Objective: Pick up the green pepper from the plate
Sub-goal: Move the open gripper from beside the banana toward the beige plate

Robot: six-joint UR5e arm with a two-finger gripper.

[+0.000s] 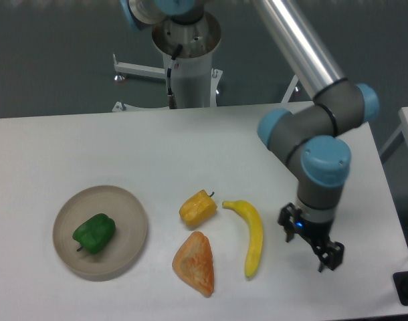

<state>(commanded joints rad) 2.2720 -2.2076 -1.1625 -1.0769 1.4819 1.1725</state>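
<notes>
The green pepper point(94, 233) lies on the plate point(128, 212), a little left of the plate's middle, its dark stem pointing toward the near left rim. The plate sits at the left of the white table point(90, 147), on the near side. Well to the right of it, across the table, the gripper point(320, 249) hangs at the end of the arm point(311, 144), pointing down over bare tabletop near the front edge — nothing is between its fingers, and they stand wide apart. Between plate and gripper lies a small group of toy food: a yellow-orange pepper point(198, 208) just right of the plate, a wedge of bread point(195, 263) directly in front of it and close to it, and a banana point(250, 234) to their right, curved, running from far to near. The banana is the nearest of these to the gripper, which is just beside it to the right and apart from it. The arm's base column point(188, 57) rises behind the far edge of the table.
</notes>
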